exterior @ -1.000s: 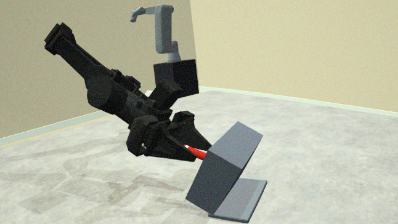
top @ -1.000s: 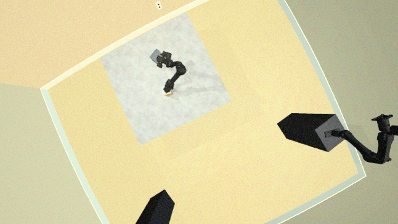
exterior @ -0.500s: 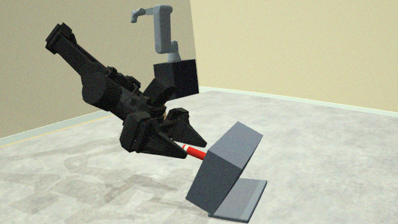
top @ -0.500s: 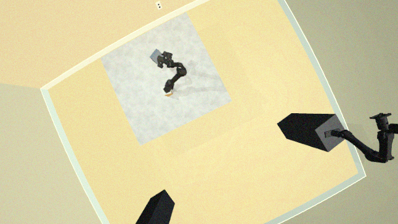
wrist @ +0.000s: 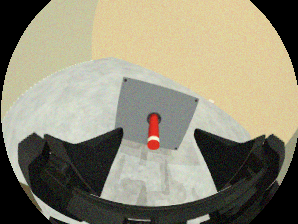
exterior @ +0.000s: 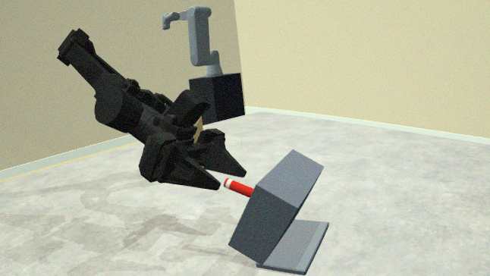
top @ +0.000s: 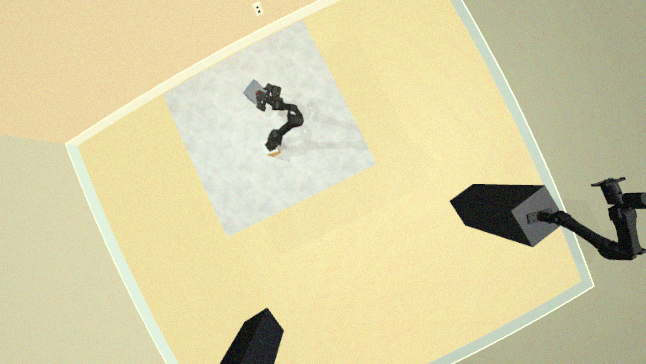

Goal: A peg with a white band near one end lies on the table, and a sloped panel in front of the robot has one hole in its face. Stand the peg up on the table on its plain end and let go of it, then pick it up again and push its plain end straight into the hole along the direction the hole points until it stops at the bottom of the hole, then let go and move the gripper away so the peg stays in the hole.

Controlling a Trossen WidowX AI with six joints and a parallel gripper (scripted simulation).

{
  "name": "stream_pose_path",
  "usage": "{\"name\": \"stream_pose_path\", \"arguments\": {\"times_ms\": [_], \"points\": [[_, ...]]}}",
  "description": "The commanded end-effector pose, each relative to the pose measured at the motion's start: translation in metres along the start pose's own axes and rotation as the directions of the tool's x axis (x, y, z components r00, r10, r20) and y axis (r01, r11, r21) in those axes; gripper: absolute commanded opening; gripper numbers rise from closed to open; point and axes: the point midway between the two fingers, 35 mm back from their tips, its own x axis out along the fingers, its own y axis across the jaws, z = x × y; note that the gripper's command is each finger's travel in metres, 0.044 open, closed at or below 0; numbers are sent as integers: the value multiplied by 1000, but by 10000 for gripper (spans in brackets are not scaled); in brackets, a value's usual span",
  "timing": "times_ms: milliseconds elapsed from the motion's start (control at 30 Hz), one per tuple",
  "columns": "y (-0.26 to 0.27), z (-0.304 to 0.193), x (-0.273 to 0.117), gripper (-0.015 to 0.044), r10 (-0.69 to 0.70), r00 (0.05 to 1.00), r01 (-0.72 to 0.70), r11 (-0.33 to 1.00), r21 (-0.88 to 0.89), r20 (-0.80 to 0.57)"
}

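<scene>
The red peg (exterior: 240, 187) (wrist: 154, 129) sits in the hole (wrist: 149, 119) of the grey sloped panel (top: 251, 91) (exterior: 265, 220) (wrist: 137, 100). Its white-banded end points out of the face, up toward the gripper. The peg lies along the direction the hole points, as far as the views show. Its plain end is hidden inside the panel, so its depth cannot be seen. My gripper (exterior: 232, 180) (wrist: 160, 132) is open wide and empty. In the exterior view its fingertips are just short of the banded end, with the peg outside them.
The panel's base plate (exterior: 293, 246) rests on the pale mottled table surface (top: 225, 165) (exterior: 379, 197). A grey robot arm (exterior: 199, 36) on a black pedestal (exterior: 229, 96) stands in the background. Another dark arm (top: 622, 230) stands far off at the right in the top view.
</scene>
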Motion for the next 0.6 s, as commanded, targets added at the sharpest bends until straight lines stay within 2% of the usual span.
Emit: {"name": "stream_pose_path", "arguments": {"times_ms": [0,567], "points": [[-1,1,-4,440,0,1000,0,1000,-6,3],[-3,1,-21,440,-1,1000,1,1000,-4,3]]}}
